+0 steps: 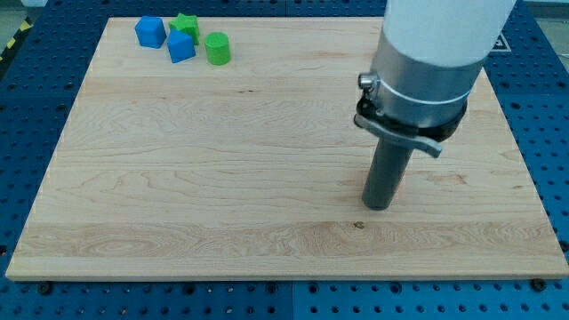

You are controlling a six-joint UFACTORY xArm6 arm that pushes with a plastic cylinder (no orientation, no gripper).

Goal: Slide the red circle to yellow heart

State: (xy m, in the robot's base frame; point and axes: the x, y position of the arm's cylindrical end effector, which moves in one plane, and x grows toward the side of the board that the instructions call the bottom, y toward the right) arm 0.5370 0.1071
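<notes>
Our tip [378,206] rests bare on the board [222,196], holding nothing, a red sliver, likely the red circle [401,180], touching behind it; yellow heart unseen, so we should push slowly.

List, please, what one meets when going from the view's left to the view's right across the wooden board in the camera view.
Blue block → second blue block → green star (it partly overlaps this blue block's span) → green cylinder → my tip, with a sliver of red showing at the rod's right edge. No yellow heart shows.
</notes>
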